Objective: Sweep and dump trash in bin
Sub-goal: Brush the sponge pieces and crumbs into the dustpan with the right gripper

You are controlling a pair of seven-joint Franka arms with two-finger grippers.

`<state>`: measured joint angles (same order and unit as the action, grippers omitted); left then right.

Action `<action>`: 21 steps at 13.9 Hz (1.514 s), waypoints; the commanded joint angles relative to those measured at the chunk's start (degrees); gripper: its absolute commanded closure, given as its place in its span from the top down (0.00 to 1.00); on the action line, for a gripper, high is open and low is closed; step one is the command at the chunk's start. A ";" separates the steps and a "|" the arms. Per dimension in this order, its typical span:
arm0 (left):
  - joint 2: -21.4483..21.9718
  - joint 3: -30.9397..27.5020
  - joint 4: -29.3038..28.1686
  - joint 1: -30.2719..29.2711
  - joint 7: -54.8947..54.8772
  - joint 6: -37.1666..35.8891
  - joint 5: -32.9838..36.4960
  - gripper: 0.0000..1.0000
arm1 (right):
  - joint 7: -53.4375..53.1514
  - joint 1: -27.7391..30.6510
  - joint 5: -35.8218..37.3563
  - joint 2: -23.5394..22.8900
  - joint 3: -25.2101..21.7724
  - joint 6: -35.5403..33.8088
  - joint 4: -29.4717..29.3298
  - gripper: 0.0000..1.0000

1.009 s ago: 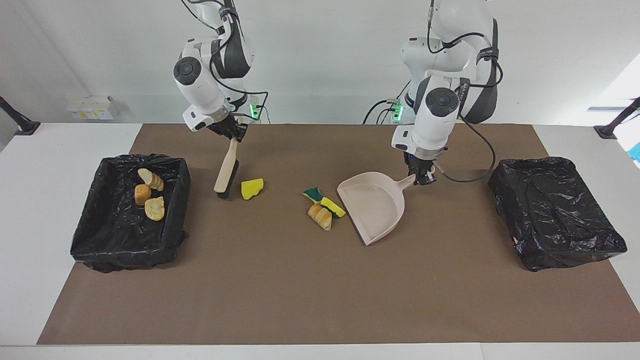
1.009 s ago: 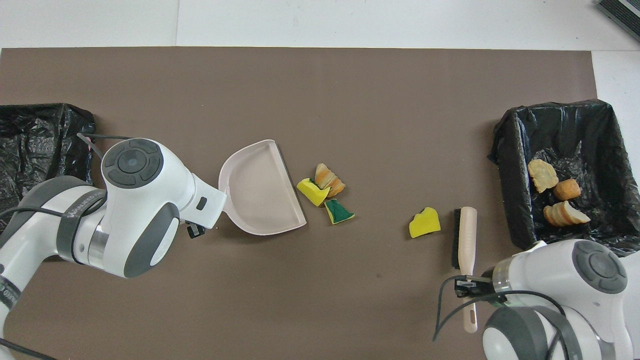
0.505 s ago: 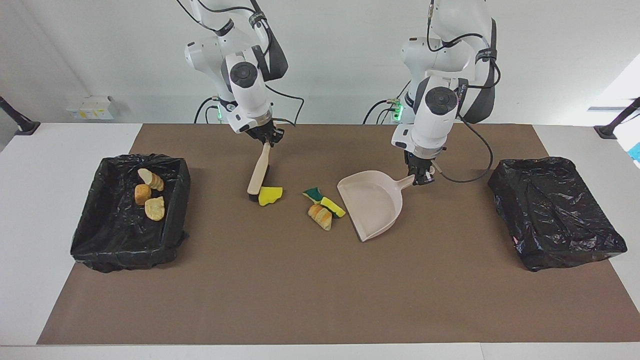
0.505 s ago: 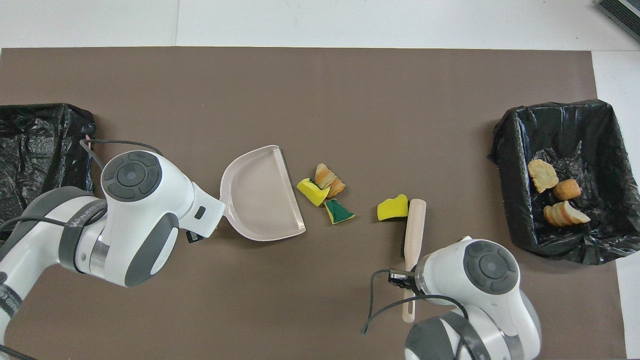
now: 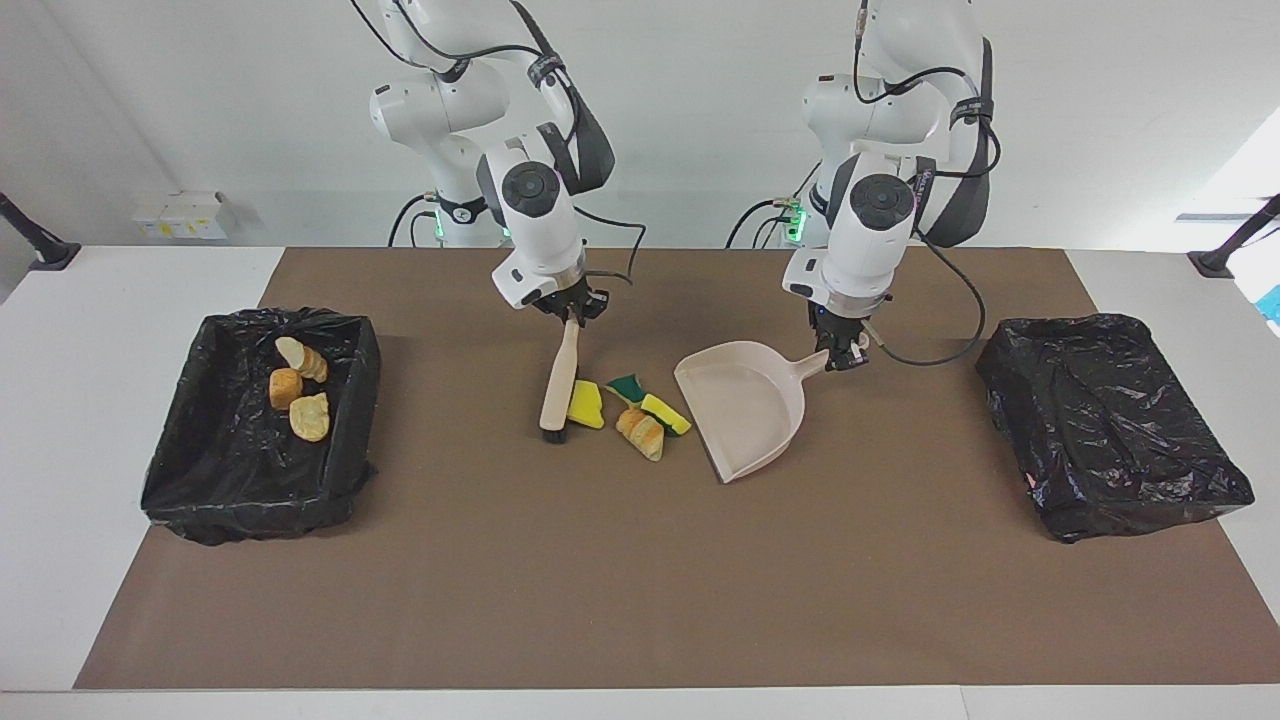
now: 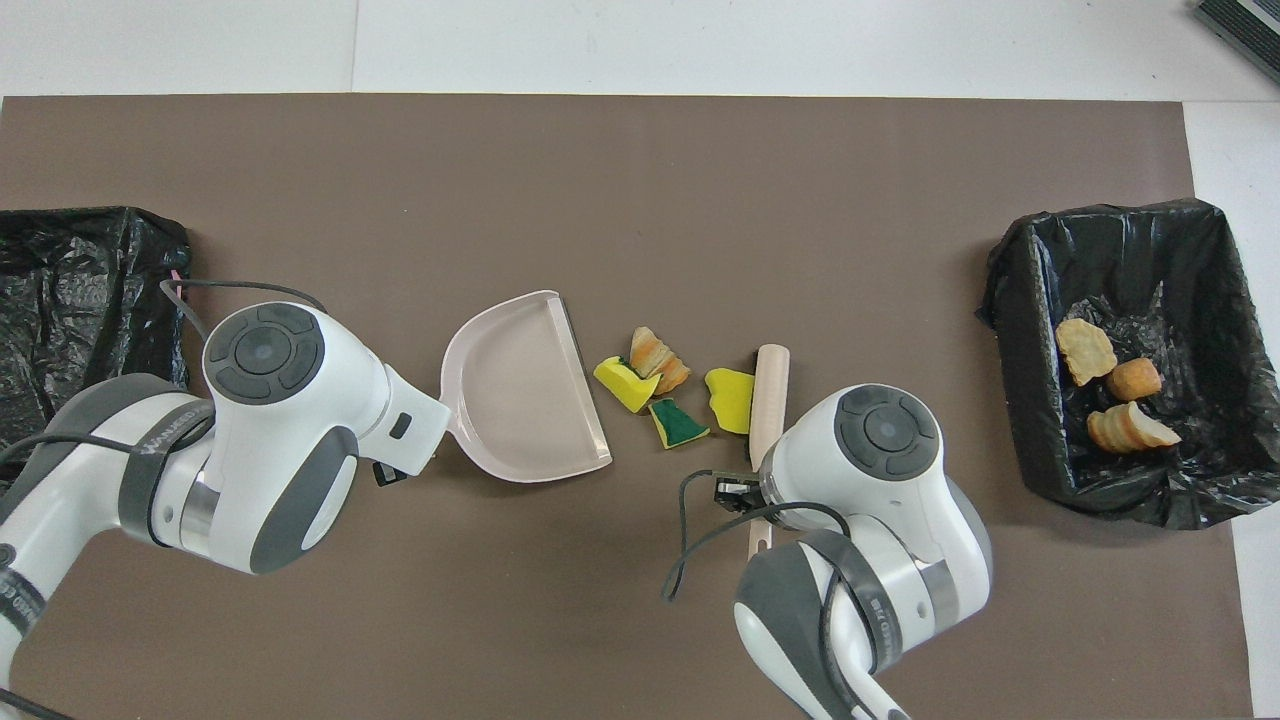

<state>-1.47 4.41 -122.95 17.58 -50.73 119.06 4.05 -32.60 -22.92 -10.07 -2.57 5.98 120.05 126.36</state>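
Observation:
My right gripper point(image 5: 570, 312) is shut on the handle of the beige brush point(image 5: 558, 385), whose bristles rest on the mat against a yellow sponge piece point(image 5: 585, 403) of the trash. That piece point(image 6: 732, 398) lies beside a green-backed sponge point(image 6: 678, 425), a yellow sponge point(image 6: 625, 382) and a bread lump point(image 6: 655, 355). These lie just in front of the dustpan's point(image 5: 745, 405) open edge. My left gripper point(image 5: 845, 352) is shut on the dustpan's handle, with the pan flat on the mat. Three bread lumps point(image 5: 298, 388) lie in the black-lined bin point(image 5: 250, 500) at the right arm's end.
A second black-lined bin point(image 5: 1110, 420) sits at the left arm's end of the brown mat point(image 5: 600, 580). In the overhead view both arms' bodies cover their grippers. White table shows around the mat.
The right arm has swept the brush toward the dustpan, pushing the yellow sponge piece up to the other scraps. The dustpan shifted slightly, then held still.

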 commanded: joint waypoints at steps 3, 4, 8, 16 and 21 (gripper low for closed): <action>2.00 -0.63 -2.12 0.61 0.10 1.44 0.88 0.00 | -0.62 -6.07 -0.74 -8.93 0.61 0.80 -9.44 0.00; 2.00 -0.54 -2.12 0.70 0.10 1.44 0.88 0.00 | -0.53 -7.91 -0.75 -10.16 0.79 0.80 -11.73 0.00; 2.00 -0.54 -2.20 0.61 0.45 1.44 0.88 0.00 | 0.95 -11.71 -7.67 -13.34 1.76 4.48 -17.99 0.00; 1.39 -0.72 -1.68 -1.32 2.39 3.98 -2.98 0.00 | 1.14 -9.45 -8.67 -7.56 1.05 -3.57 -18.08 0.00; 1.65 -0.80 -1.59 -3.08 4.49 5.04 -4.57 0.00 | 1.14 -5.91 1.26 -2.63 1.14 -11.14 -18.17 0.00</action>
<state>-1.47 3.43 -123.06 15.22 -47.55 122.22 0.45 -32.08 -29.53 -11.51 -6.76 6.69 110.34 107.59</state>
